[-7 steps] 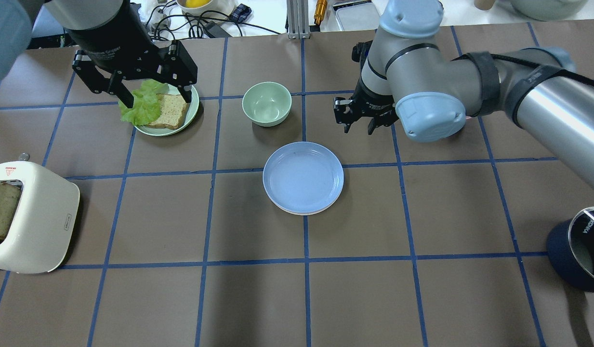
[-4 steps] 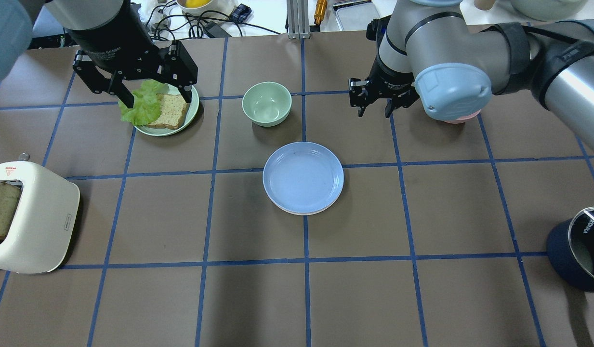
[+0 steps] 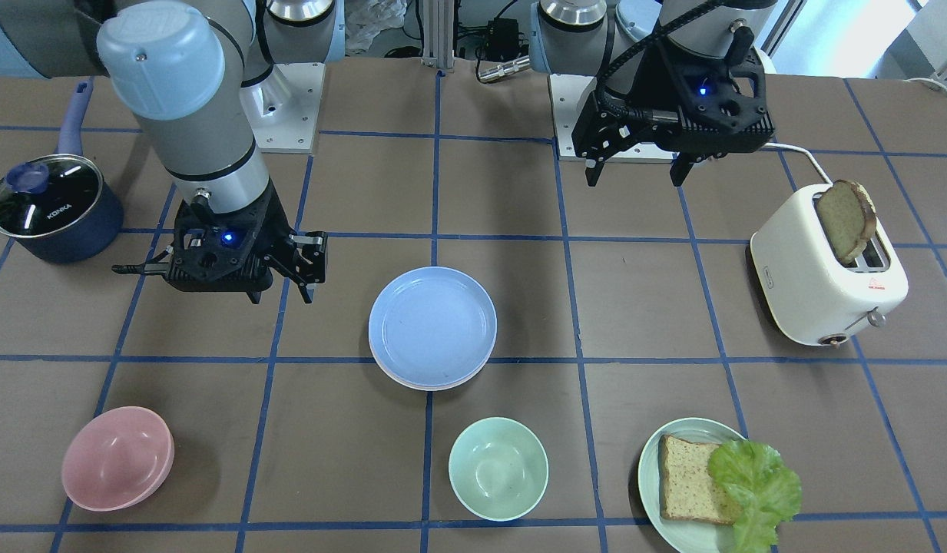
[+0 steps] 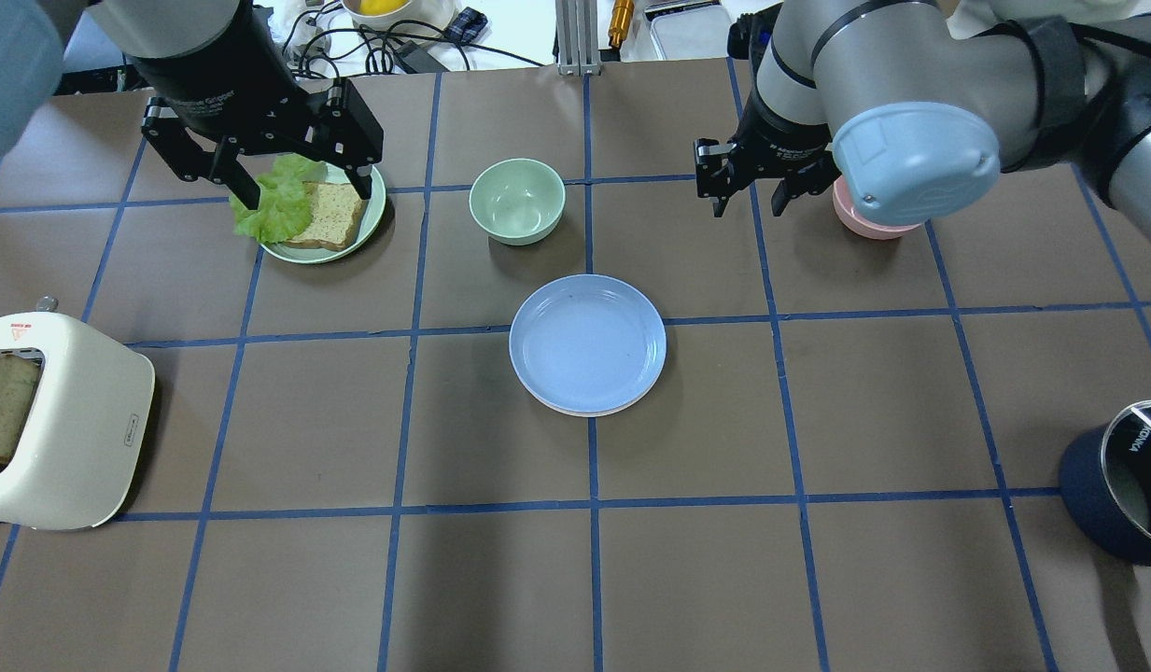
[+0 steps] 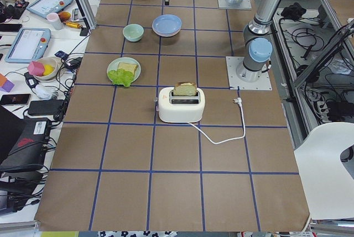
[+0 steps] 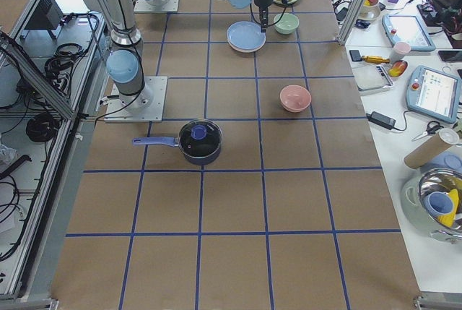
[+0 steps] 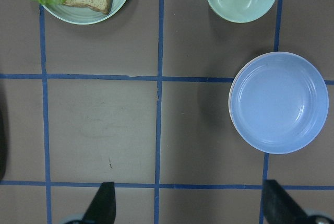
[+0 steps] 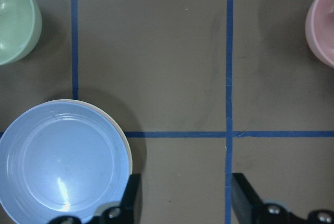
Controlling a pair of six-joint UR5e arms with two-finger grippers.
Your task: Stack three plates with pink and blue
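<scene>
The light blue plate (image 4: 587, 343) lies on top of a stack at the table's middle; it also shows in the front view (image 3: 432, 326) and in both wrist views (image 7: 282, 103) (image 8: 62, 164). Only thin pale rims (image 3: 429, 385) show beneath it, so the pink and cream plates are mostly hidden. My right gripper (image 4: 748, 201) is open and empty, above the table beyond and to the right of the stack. My left gripper (image 4: 306, 196) is open and empty, high over the bare table between the toaster and the stack.
A mint bowl (image 4: 517, 201) stands just behind the stack. A pink bowl (image 4: 864, 222) sits beside the right gripper. A pale green plate (image 4: 328, 254) holds bread and lettuce. A toaster (image 4: 62, 420) is at the left edge, a dark pot (image 4: 1121, 485) at the right.
My right gripper has moved away from the stack, toward the far right, and the pink bowl has come into view. The left arm and the stack have not moved.
</scene>
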